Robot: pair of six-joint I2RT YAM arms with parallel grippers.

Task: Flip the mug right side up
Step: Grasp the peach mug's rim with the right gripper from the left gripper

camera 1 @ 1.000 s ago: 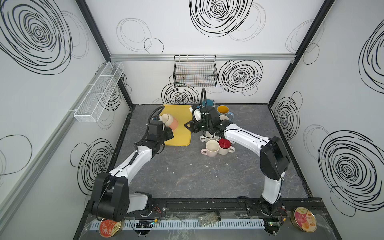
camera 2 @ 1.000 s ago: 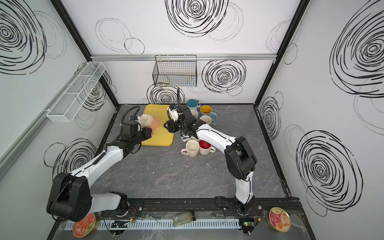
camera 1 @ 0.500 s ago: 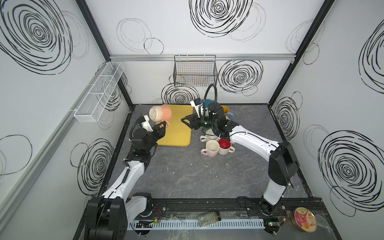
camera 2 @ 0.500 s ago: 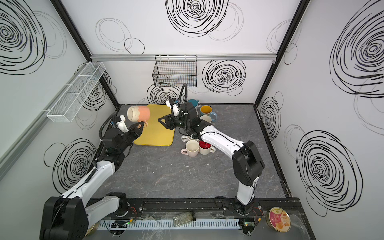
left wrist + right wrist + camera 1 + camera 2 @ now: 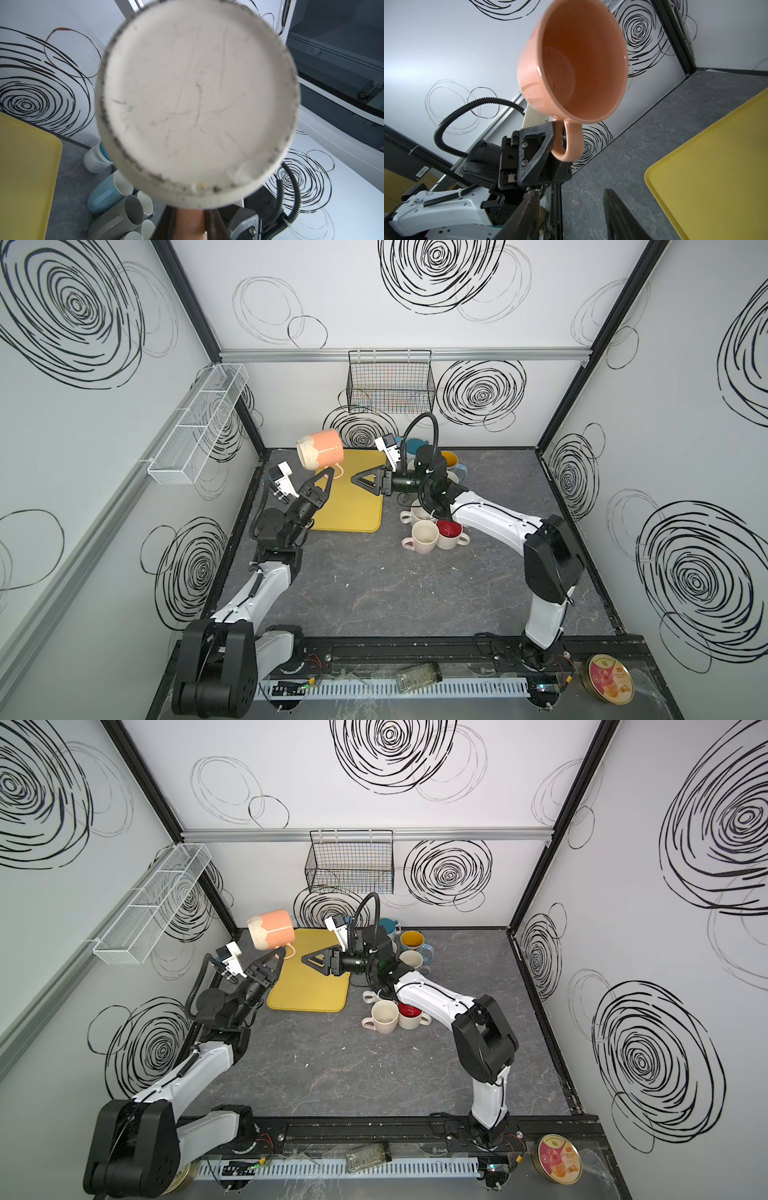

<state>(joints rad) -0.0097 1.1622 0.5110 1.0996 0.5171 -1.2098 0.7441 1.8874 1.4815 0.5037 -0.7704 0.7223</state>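
Note:
The mug (image 5: 322, 450) (image 5: 272, 930) is salmon-pink with a cream base and hangs in the air over the far left corner of the yellow tray (image 5: 357, 510) (image 5: 311, 990). It is tipped on its side, handle downward. My left gripper (image 5: 328, 477) (image 5: 279, 955) is shut on the handle from below. The cream base (image 5: 197, 104) fills the left wrist view. The mug's open mouth (image 5: 575, 62) faces my right gripper (image 5: 571, 199), which is open, holds nothing and hovers over the tray (image 5: 359, 481) (image 5: 309, 960) a little right of the mug.
A cluster of upright mugs (image 5: 424, 535) (image 5: 384, 1015) stands right of the tray, beneath my right arm, with more mugs (image 5: 451, 458) behind it. A black wire basket (image 5: 390, 381) hangs on the back wall. A white wire shelf (image 5: 199, 427) is on the left wall.
My left gripper has lifted the mug higher, turning it. My right gripper has opened wider and moved up and to the left.

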